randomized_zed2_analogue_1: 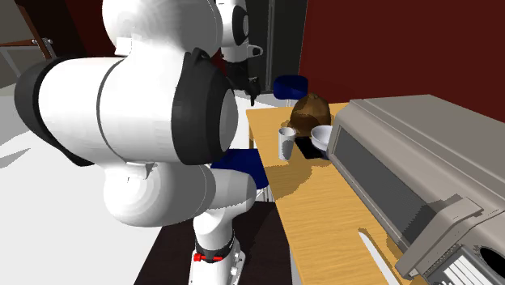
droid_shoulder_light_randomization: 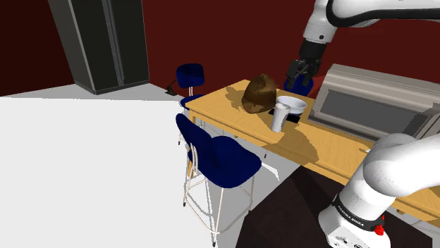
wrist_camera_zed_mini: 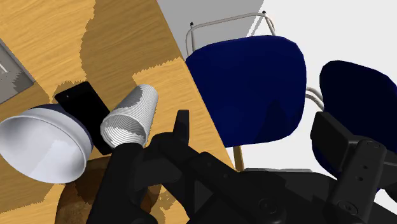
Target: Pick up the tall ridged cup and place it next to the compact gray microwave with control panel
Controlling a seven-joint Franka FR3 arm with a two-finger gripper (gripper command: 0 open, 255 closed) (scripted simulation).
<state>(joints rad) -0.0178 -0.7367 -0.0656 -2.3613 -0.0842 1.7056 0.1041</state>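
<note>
Cup (droid_shoulder_light_randomization: 279,117) stands upright on the desk (droid_shoulder_light_randomization: 331,151), below the empty, wide-open gripper (droid_shoulder_light_randomization: 295,79) and slightly toward the shoulder view's left.

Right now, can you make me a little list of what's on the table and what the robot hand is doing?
cup: white ridged cup, upright on the wooden table
neighbours: white bowl, brown round lump, flat black slab
microwave: grey, on the table past the bowl
gripper: open, empty, in the air near the cup and bowl
seats: three blue chairs beside the table
</note>
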